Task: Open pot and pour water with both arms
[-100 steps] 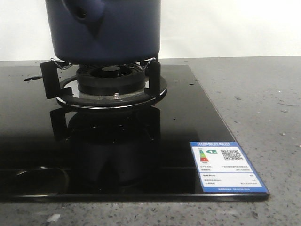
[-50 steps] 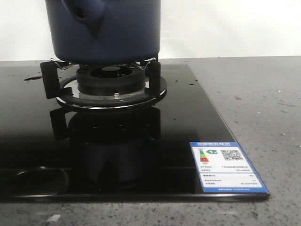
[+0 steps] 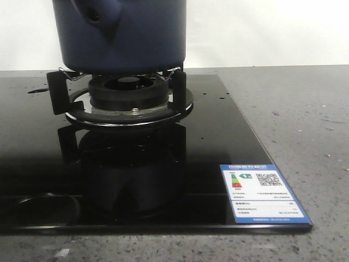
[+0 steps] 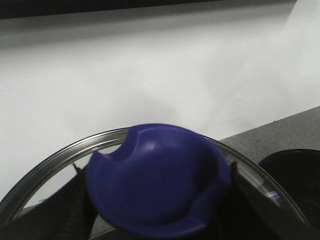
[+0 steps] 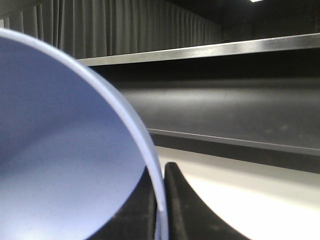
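Sitting on the black pronged support of a gas burner (image 3: 129, 93), the large dark navy-blue glossy pot (image 3: 136, 35) fills the top of the front view, its stubby hollow handle (image 3: 101, 13) with a round hole turned toward the camera. Its top is cut off, so its contents cannot be told. The burner is set in a black glass hob (image 3: 43, 164) that lies in the grey speckled worktop (image 3: 305, 120) and bears a blue-edged energy label (image 3: 263, 192) at its near right corner. In the left wrist view, the left pincer (image 4: 155, 220) is clamped on the dark blue knob (image 4: 157, 177) of a clear glass lid with a metal rim (image 4: 45, 162). In the right wrist view, the right pincer (image 5: 160, 210) is closed on the thin rim of a light-blue bowl (image 5: 60, 160), one finger on each side of the wall; the visible interior shows nothing in it.
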